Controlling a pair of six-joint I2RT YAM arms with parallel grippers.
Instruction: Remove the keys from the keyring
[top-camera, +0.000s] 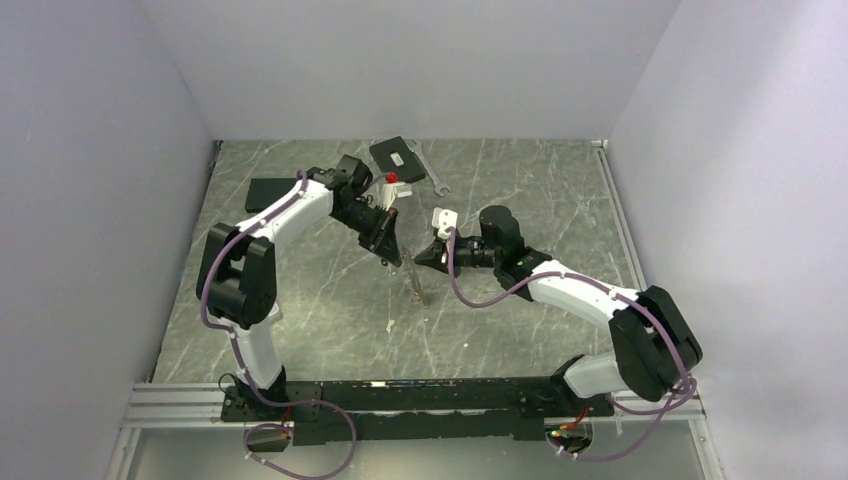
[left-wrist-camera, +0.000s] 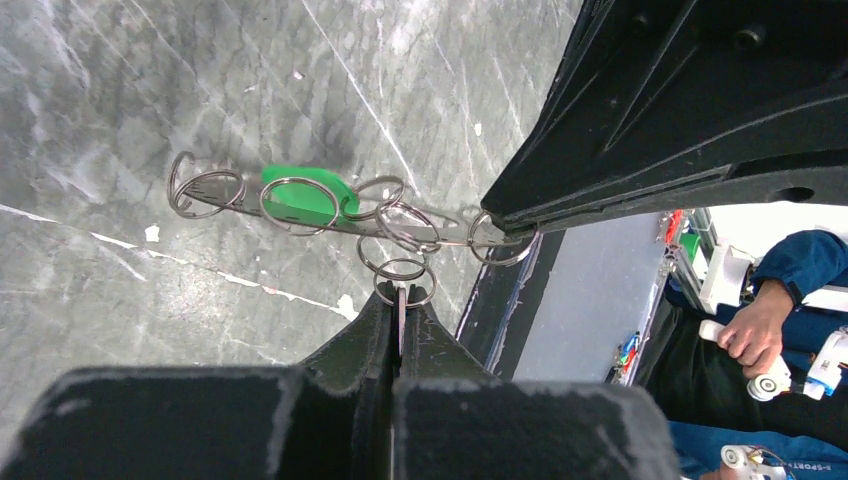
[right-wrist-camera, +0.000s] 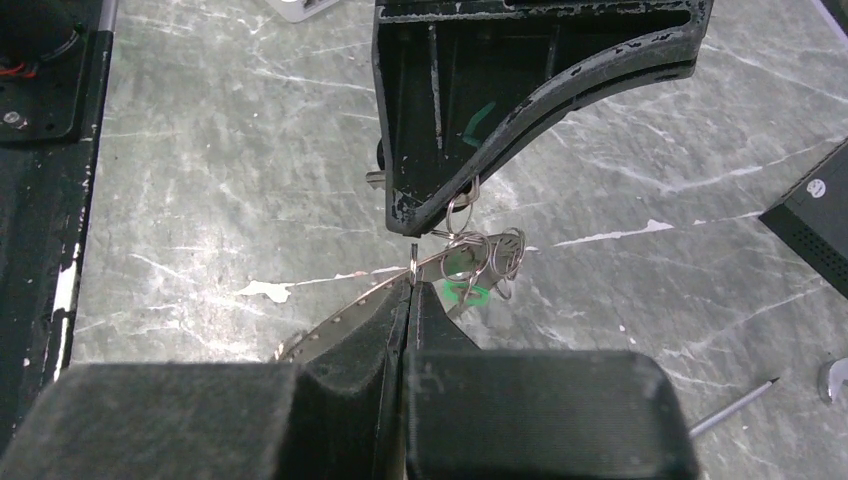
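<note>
Presently both grippers are clamped: the left gripper (left-wrist-camera: 400, 306) pinches one of the keys (left-wrist-camera: 398, 232), and the right gripper (right-wrist-camera: 410, 280) grips the keyring (left-wrist-camera: 250, 208). The keyring, with its green tag (left-wrist-camera: 300, 195), hangs between them above the table (top-camera: 300, 320).

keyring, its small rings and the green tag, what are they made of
Keyring: thin grey metal, likely steel, with a dull sheen. Split rings: bright coiled wire, probably steel, glinting. Green tag: looks like plastic, flat opaque saturated colour, no metallic shine.
</note>
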